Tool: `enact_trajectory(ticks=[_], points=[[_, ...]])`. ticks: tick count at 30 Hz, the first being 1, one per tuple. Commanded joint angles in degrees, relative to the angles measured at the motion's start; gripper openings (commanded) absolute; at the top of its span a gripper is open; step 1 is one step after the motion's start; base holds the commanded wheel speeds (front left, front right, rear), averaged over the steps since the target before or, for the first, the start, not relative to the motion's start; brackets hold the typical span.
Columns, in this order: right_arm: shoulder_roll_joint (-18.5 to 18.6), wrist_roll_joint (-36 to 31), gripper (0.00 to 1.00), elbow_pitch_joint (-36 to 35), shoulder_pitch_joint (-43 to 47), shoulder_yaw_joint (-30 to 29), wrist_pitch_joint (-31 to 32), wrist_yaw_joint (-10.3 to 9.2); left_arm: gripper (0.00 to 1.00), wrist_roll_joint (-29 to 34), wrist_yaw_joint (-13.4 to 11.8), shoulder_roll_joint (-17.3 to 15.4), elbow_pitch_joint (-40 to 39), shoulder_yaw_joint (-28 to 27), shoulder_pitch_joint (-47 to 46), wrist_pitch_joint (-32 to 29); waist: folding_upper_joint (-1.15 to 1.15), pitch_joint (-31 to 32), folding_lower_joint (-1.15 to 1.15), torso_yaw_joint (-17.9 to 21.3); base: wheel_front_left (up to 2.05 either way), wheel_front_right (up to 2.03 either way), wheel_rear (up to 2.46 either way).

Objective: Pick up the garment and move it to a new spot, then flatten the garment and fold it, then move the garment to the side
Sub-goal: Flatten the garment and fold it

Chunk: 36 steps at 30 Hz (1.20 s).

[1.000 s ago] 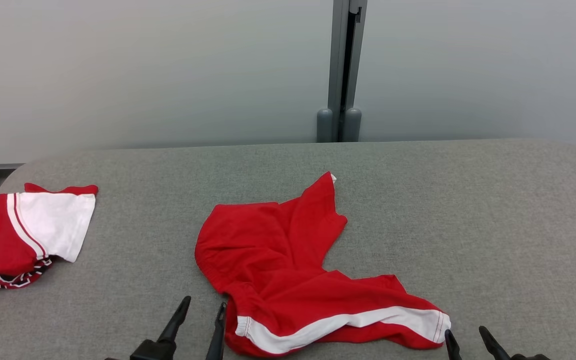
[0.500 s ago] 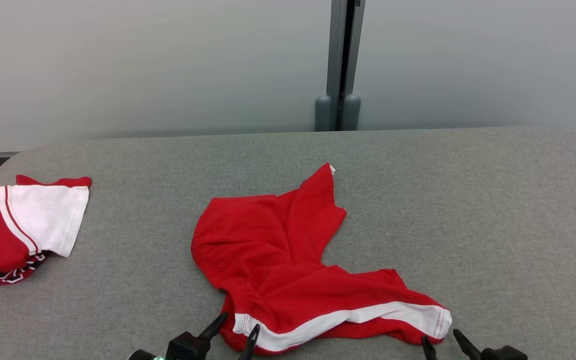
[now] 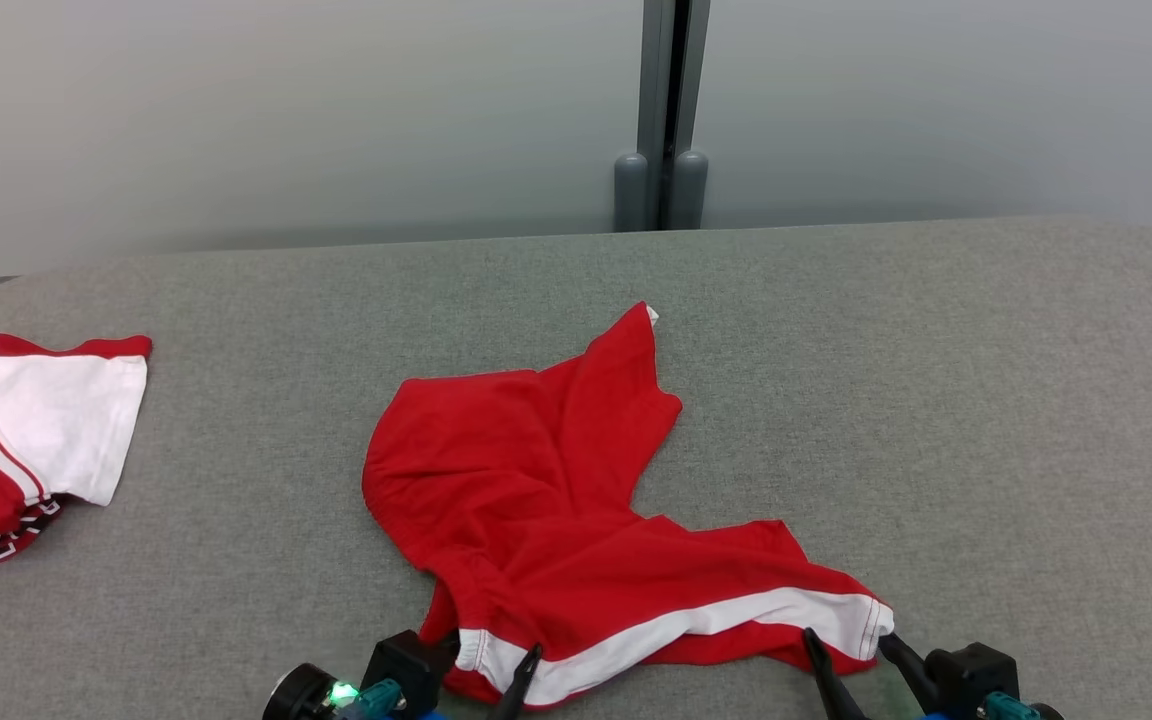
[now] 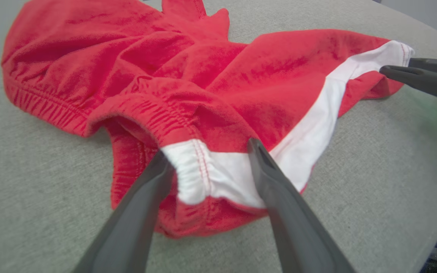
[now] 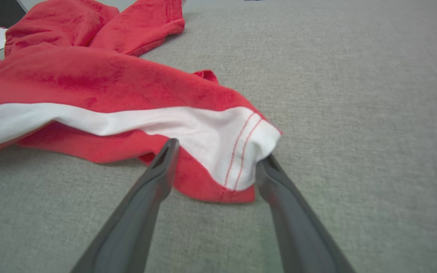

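With the jaws on both arms spread astride white corners of the garment (image 3: 526, 500), closing this shallow, I risk pinching one layer and losing it.

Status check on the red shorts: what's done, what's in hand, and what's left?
Done: nothing that shows; the red shorts lie crumpled and unfolded on the grey table.
In hand: the grasp. The left gripper is open astride the waistband end of the white stripe, and the right gripper is open astride its hem end. Neither has closed.
Left: lifting and relocating, flattening, folding, moving aside.
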<state>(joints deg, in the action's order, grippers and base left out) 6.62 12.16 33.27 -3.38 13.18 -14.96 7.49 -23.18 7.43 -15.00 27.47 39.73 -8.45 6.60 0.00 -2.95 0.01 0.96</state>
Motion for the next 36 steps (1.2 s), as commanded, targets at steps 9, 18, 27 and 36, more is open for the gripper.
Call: enact_trajectory(ticks=[9, 18, 27, 36], points=[[0.44, 2.54, 1.00, -0.71, -3.43, 2.84, -0.30, 0.01, 0.83, -3.28, 0.00, -0.57, 2.08, 4.74, -4.74, -0.29, 0.00, -1.27, -0.01, -0.14, 0.00, 0.00, 0.00], [1.88, 3.96, 0.00, -2.71, -3.78, 4.17, -0.30, 0.01, 0.00, -8.62, 0.00, -0.92, 2.47, 5.74, -7.80, 1.21, 0.00, -0.98, -0.01, -0.20, 0.00, 0.00, 0.00], [4.42, 4.88, 0.00, -10.12, -7.14, 3.84, -0.29, 0.01, 0.00, -14.14, 0.01, -1.78, -1.87, 2.35, -11.10, 2.32, 0.00, -0.81, -0.01, 0.55, 0.00, 0.00, 0.00], [6.93, 8.71, 0.00, -9.48, -27.58, 4.21, 0.04, 0.01, 0.00, -19.30, 0.01, -2.38, -7.97, -1.37, -27.62, -2.72, 0.00, -6.25, -0.01, 1.27, 0.00, 0.00, 0.00]])
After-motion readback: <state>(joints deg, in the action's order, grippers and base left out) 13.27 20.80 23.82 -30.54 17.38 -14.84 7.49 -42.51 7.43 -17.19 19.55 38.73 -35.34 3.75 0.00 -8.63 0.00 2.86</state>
